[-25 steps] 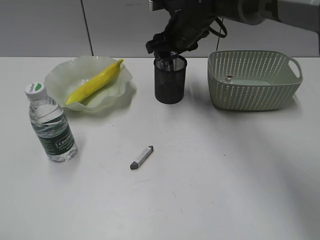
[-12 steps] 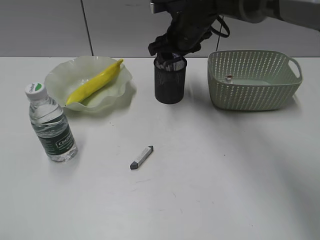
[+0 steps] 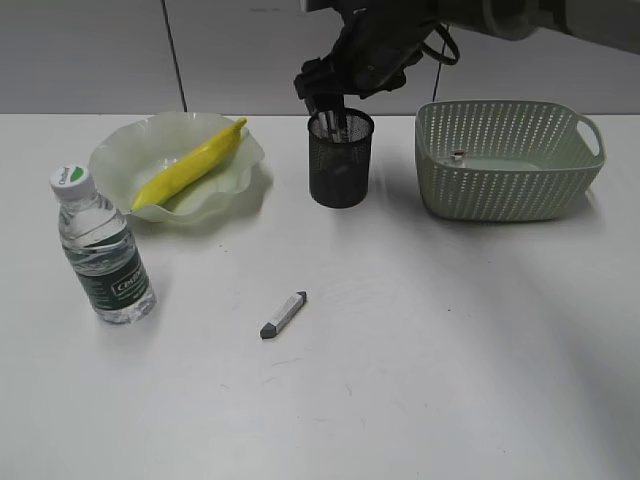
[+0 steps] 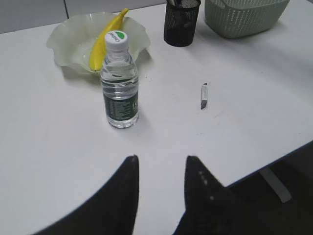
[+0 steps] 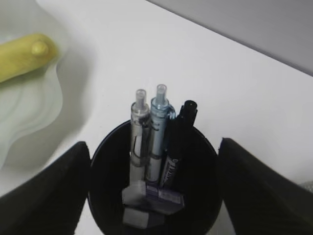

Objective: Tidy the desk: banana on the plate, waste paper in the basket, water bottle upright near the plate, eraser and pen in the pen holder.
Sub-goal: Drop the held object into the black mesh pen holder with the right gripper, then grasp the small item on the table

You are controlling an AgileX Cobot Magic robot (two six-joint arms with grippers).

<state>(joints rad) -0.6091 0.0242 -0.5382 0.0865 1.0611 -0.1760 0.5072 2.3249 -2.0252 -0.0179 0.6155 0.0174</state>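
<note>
White desk point(image 3: 450, 350) held a small stiff grey pen-like stick point(image 3: 283, 314) at centre; light, best pinched mid-length. Right gripper point(image 5: 151, 188) hung released, empty, over the pen holder point(image 3: 340, 160) at top centre; left gripper point(image 4: 160, 169) part-open, empty.

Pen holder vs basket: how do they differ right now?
The pen holder is a black mesh cylinder; the basket is a sage green perforated rectangle with cut-out handles. The pen holder is narrower, the basket much wider. The pen holder holds pens standing upright; the basket holds only one small item on its floor. The right gripper hangs open over the pen holder; the right arm reaches across above the basket. Both stand upright at the back of the desk.
</note>
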